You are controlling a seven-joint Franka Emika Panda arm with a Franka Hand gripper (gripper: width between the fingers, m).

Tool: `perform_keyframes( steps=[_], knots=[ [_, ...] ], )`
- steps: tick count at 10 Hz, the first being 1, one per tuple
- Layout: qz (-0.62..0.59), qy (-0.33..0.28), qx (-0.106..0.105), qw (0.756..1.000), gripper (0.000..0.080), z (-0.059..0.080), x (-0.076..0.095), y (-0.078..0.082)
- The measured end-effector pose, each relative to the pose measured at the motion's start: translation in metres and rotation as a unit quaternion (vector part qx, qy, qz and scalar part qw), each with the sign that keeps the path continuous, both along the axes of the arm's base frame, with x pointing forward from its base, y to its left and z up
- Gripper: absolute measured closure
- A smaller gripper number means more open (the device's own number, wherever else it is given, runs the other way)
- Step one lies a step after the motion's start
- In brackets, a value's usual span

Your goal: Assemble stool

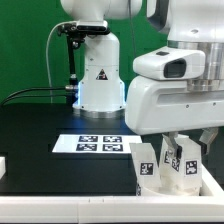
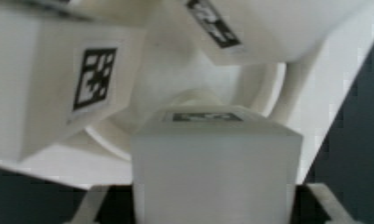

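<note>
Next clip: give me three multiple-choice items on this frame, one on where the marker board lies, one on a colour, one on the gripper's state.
1. In the exterior view, the marker board lies
A. on the dark table, toward that view's left of the tagged legs
B. on top of the legs
C. in the gripper

2. The stool legs are
A. black
B. white with black-and-white tags
C. red

3. The gripper is
A. clearly open over bare table
B. clearly shut on the marker board
C. down among the legs, a white leg between its fingers

Key: 1 A, the board lies flat on the table. 2 B, tags show on white legs. 3 C, the fingers show on either side of a white leg.
</note>
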State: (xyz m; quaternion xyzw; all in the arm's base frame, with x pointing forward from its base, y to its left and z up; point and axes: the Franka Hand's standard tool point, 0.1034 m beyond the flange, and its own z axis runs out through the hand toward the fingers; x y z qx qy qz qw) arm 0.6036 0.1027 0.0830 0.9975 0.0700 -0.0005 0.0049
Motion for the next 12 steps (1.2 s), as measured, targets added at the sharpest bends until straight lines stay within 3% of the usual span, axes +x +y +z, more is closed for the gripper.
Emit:
perform_keyframes(
  steps=[3,7,8,10,11,12],
  knots=[
    [-0.197,-0.001,0.024,0.98,0.046,0.0,0.001,0.002],
    [-0.333,0.002,0.023,0.942,0.046,-0.001,0.0,0.005],
    [-0.406,0.004,0.022,0.914,0.046,-0.002,-0.002,0.008],
    [-0.552,0.012,0.031,0.833,0.046,-0.002,-0.003,0.015],
    [-0.621,0.021,0.053,0.781,0.046,-0.002,-0.002,0.012],
    [-0.648,0.022,0.054,0.76,0.046,-0.002,-0.001,0.011]
  ],
)
